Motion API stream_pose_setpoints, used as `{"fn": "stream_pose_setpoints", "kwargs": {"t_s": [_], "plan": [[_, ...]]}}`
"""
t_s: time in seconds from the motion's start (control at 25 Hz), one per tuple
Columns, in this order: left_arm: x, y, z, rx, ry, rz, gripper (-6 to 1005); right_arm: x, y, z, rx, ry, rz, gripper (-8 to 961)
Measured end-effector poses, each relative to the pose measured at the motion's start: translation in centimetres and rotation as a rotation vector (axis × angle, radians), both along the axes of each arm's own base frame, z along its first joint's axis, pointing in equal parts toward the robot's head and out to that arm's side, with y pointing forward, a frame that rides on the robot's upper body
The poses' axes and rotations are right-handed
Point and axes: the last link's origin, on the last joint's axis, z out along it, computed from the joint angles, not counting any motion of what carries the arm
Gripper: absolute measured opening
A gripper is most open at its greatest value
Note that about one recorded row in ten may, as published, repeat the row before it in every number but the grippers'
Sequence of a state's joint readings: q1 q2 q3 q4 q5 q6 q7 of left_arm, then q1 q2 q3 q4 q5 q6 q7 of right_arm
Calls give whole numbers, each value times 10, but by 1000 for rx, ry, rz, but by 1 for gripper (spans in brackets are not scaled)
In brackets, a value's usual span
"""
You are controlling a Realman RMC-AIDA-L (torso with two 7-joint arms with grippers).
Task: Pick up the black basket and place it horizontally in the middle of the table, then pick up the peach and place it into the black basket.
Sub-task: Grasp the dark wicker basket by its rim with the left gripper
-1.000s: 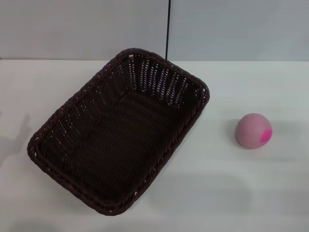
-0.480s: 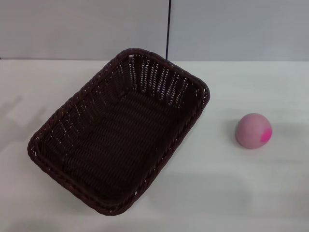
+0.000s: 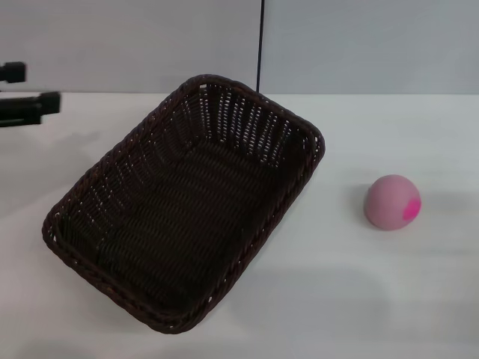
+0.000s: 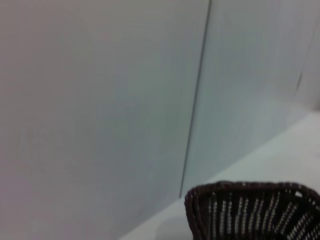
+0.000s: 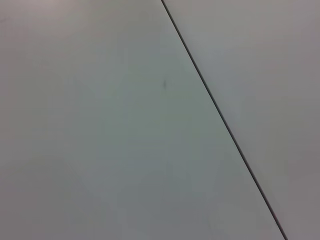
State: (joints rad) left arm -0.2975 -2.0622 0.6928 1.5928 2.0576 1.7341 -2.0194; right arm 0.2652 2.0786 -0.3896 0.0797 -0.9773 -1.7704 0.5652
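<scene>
The left gripper (image 3: 34, 90) pokes in at the far left edge of the head view, with its two dark fingers apart and nothing between them. It sits well away from the black basket (image 3: 187, 202). The basket lies on the table (image 3: 359, 299) at a slant — one corner points to the back wall, and it is empty. The peach (image 3: 393, 202) sits on the table to the right, well apart from the basket. The right gripper does not show.
</scene>
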Motion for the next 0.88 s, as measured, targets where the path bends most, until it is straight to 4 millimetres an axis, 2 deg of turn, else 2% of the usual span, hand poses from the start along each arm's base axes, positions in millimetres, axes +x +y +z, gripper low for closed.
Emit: {"fn": "stream_pose_setpoints", "kwargs": {"t_s": [0.12, 0.16, 0.2, 0.28, 0.32, 0.36, 0.4, 0.44, 0.52, 0.6, 0.88], "plan": [[6, 3, -1, -12, 20, 9, 755, 0, -1, 0, 2, 0, 1, 640], [18, 11, -9, -54, 73, 37, 754, 0, -1, 0, 2, 0, -1, 640], [18, 11, -9, -54, 73, 37, 754, 1, -2, 1, 2, -1, -2, 640], [32, 22, -26, -115, 197, 78, 753, 1, -1, 1, 1, -1, -5, 640], [32, 22, -26, -115, 197, 78, 752, 1, -1, 1, 1, -1, -5, 640], [40, 28, -52, -180, 315, 113, 751, 1, -1, 0, 1, -1, -5, 640], [40, 28, -52, -180, 315, 113, 751, 1, -1, 0, 1, -1, -5, 640], [43, 32, -65, -191, 355, 126, 750, 1, -1, 1, 1, -1, -5, 640], [44, 33, -68, -195, 366, 130, 749, 1, -1, 1, 1, -2, -5, 640], [44, 37, -83, -209, 413, 150, 748, 1, 0, 1, 0, -1, -6, 640], [35, 43, -113, -262, 489, 187, 744, 1, 5, -1, -10, 0, -10, 640]]}}
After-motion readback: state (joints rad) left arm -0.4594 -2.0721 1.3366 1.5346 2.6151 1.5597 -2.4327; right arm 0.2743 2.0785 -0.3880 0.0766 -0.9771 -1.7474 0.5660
